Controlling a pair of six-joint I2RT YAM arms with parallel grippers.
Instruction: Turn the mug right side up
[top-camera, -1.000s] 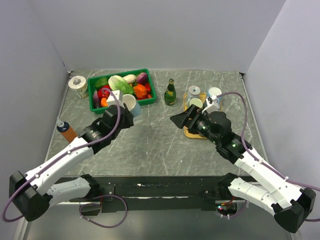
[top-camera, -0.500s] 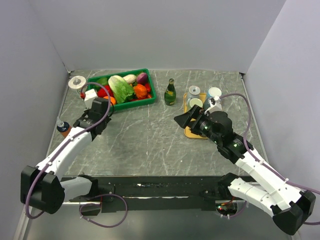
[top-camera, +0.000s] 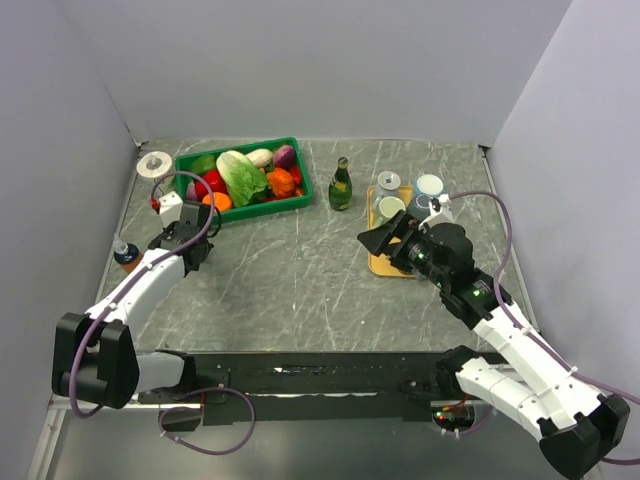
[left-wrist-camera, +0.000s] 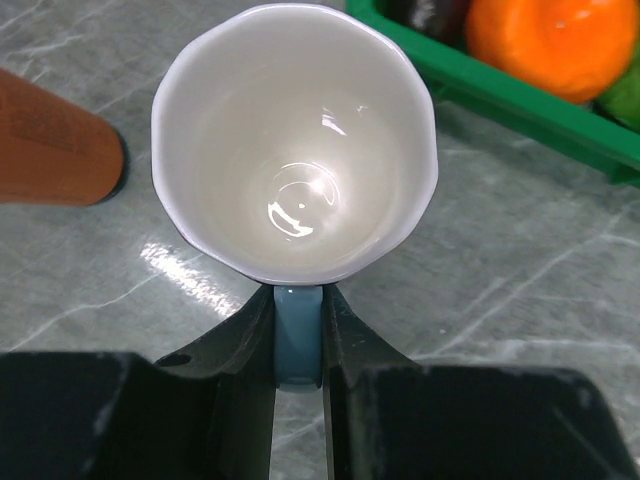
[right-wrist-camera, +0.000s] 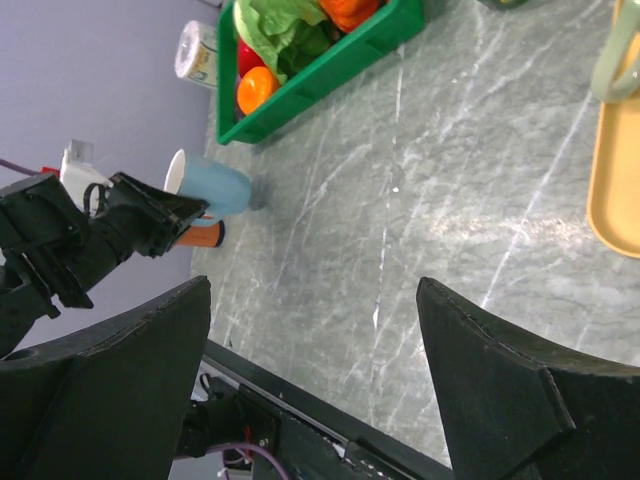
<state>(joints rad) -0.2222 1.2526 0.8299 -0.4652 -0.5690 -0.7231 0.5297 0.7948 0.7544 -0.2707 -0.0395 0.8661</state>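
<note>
The mug (left-wrist-camera: 295, 170) is light blue outside and white inside. In the left wrist view I look straight down into its open mouth, so it is right side up. My left gripper (left-wrist-camera: 298, 300) is shut on its blue handle (left-wrist-camera: 298, 340). The right wrist view shows the mug (right-wrist-camera: 215, 188) at the marble table, in front of the green crate, with my left gripper (right-wrist-camera: 150, 215) over it. From above, my left gripper (top-camera: 190, 238) covers the mug. My right gripper (top-camera: 383, 238) hangs open and holds nothing, in front of the yellow tray.
A green crate (top-camera: 300, 203) of vegetables stands at the back left, close to the mug. An orange bottle (top-camera: 127, 258) stands just left of my left gripper. A green bottle (top-camera: 340, 185) is at the centre back. A yellow tray (top-camera: 385, 264) at the right holds other cups.
My left arm swung the mug from in front of the crate's right end back to the left, turned its mouth upward and brought it down. My right gripper drifted slightly right.
</note>
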